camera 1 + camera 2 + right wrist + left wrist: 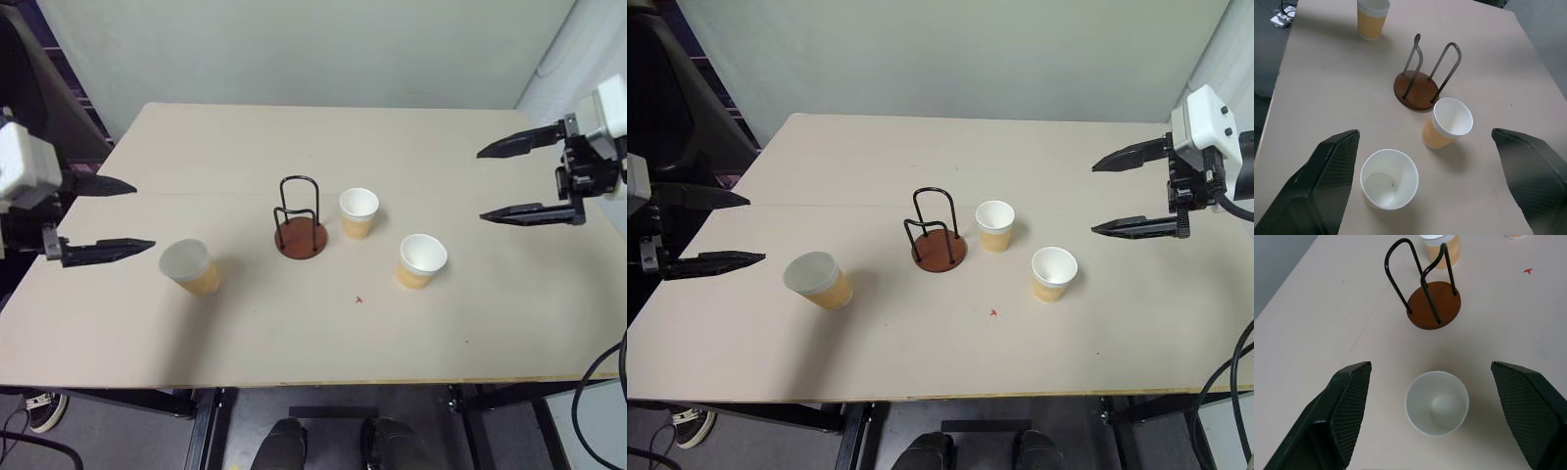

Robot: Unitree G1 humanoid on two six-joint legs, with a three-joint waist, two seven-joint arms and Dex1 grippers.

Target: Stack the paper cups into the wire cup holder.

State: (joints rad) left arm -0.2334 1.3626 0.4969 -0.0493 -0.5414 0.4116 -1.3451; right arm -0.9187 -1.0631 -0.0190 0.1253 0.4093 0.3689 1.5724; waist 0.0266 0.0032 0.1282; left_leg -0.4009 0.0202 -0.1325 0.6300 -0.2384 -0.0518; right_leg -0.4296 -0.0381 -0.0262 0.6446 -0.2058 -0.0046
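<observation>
Pale counter (294, 333) against a plain wall, both arms raised at its sides.

Left end effector (113, 215) hangs over the left edge with its two black fingers spread wide and nothing between them; the right end effector (519, 179) hovers over the right side, equally spread and empty. Nearest the left one stands a paper cup (191, 266), upright on the counter. At the middle sits the wire cup holder (300, 227), its black loops upright on the reddish-brown disc, with no cup inside. Just right of it stands a second cup (359, 212), close beside the base, and a third cup (421, 260) sits nearer and further right, near a small red mark (359, 300).
</observation>
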